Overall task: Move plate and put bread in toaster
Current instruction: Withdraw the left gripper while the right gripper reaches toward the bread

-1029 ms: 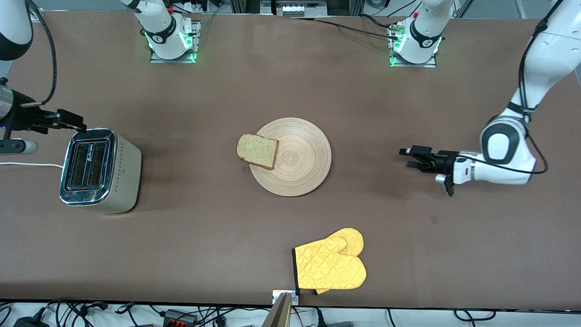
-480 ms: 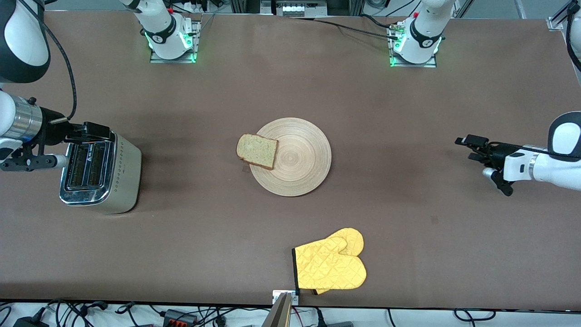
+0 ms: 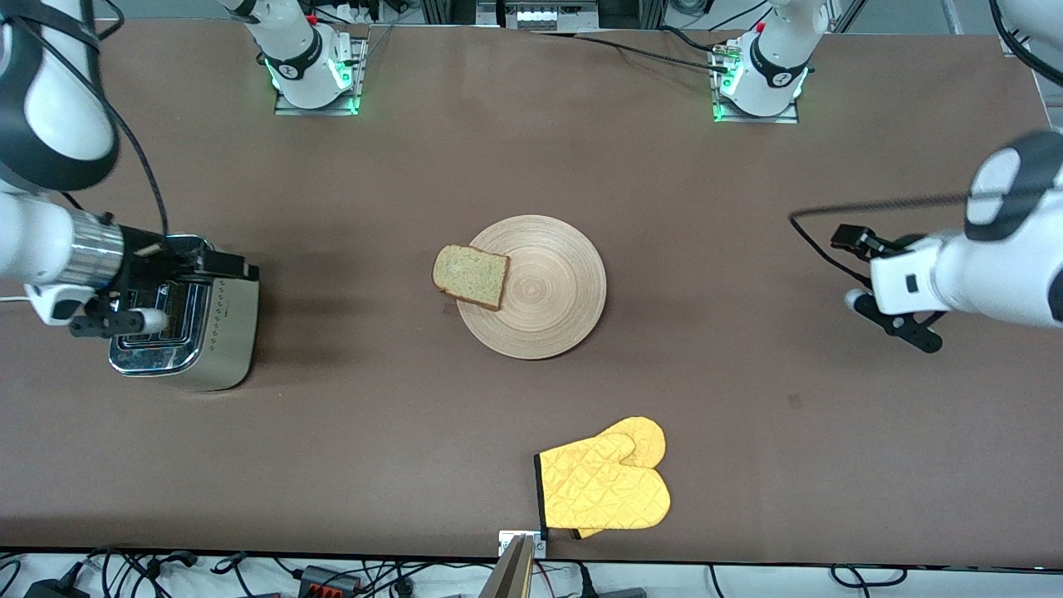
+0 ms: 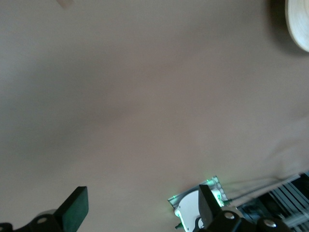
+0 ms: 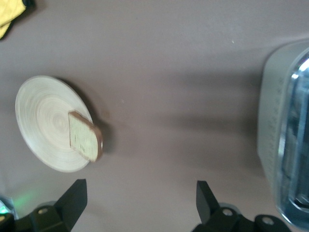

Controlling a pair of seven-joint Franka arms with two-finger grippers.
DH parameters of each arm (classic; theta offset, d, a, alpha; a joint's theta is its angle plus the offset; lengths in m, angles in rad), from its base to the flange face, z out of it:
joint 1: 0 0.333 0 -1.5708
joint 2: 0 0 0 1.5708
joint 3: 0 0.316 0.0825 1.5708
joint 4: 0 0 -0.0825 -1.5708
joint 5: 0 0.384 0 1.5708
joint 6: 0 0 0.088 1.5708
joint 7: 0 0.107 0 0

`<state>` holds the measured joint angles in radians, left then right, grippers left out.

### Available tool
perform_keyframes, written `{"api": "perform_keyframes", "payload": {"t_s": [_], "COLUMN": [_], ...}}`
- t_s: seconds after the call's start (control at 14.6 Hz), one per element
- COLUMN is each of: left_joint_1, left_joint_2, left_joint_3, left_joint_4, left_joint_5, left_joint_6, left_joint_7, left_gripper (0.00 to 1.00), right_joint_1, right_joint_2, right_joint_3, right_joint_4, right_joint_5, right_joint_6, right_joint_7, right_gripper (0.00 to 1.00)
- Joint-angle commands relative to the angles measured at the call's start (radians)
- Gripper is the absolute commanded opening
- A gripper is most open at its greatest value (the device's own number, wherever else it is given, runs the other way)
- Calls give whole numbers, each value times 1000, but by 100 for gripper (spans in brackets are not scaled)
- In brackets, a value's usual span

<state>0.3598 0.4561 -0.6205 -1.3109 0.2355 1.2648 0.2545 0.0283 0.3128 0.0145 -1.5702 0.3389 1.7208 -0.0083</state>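
Observation:
The light-wood plate (image 3: pixel 544 286) lies mid-table. The bread (image 3: pixel 470 276) lies on its rim toward the right arm's end, overhanging the edge. The toaster (image 3: pixel 187 311) stands at the right arm's end. My right gripper (image 3: pixel 226 266) is open and empty, above the toaster's side toward the plate. Its wrist view shows the open gripper (image 5: pixel 140 198), plate (image 5: pixel 46 121), bread (image 5: pixel 86 136) and toaster (image 5: pixel 288 145). My left gripper (image 3: pixel 851 239) is open and empty over bare table toward the left arm's end. Its wrist view shows the open gripper (image 4: pixel 141 208) and a bit of plate rim (image 4: pixel 300 24).
A yellow oven mitt (image 3: pixel 604 486) lies near the table's front edge, nearer the camera than the plate. The toaster's white cord (image 3: pixel 10 299) runs off the table's end. The arm bases (image 3: pixel 311 71) (image 3: pixel 760 79) stand along the table's farther edge.
My right gripper has moved from beside the toaster across its top toward the plate. My left gripper has drawn away from the plate toward the left arm's end of the table.

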Motion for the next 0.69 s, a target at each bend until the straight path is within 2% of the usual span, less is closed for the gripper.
{"api": "perform_keyframes", "payload": {"t_s": [0.0,0.14,0.21,0.27,0.34,0.41,0.48,0.62], "left_joint_1": [-64,-174,-203,-225,-255,-286,-304,-337], "left_joint_2": [-144,-221,-271,-330,-388,-443,-489,-571], "left_joint_3": [77,299,399,462,523,571,591,594], "left_joint_4": [-14,-39,-91,-181,-258,-296,-330,-415], "left_joint_5": [12,-71,-179,-271,-313,-315,-311,-238], "left_joint_6": [-2,141,221,287,361,446,470,464], "left_joint_7": [-72,-164,-185,-181,-179,-178,-182,-185], "left_gripper": [100,100,100,100,100,100,100,100], "right_joint_1": [58,67,96,128,140,148,162,208], "right_joint_2": [-89,-64,-57,-54,-52,-51,-64,-67], "right_joint_3": [4,4,4,4,4,4,5,5], "right_joint_4": [-207,-246,-267,-277,-290,-333,-397,-512], "right_joint_5": [28,145,167,169,176,227,306,484], "right_joint_6": [192,203,223,255,291,345,431,601], "right_joint_7": [54,30,18,17,17,11,-19,-187], "right_gripper": [100,100,100,100,100,100,100,100]}}
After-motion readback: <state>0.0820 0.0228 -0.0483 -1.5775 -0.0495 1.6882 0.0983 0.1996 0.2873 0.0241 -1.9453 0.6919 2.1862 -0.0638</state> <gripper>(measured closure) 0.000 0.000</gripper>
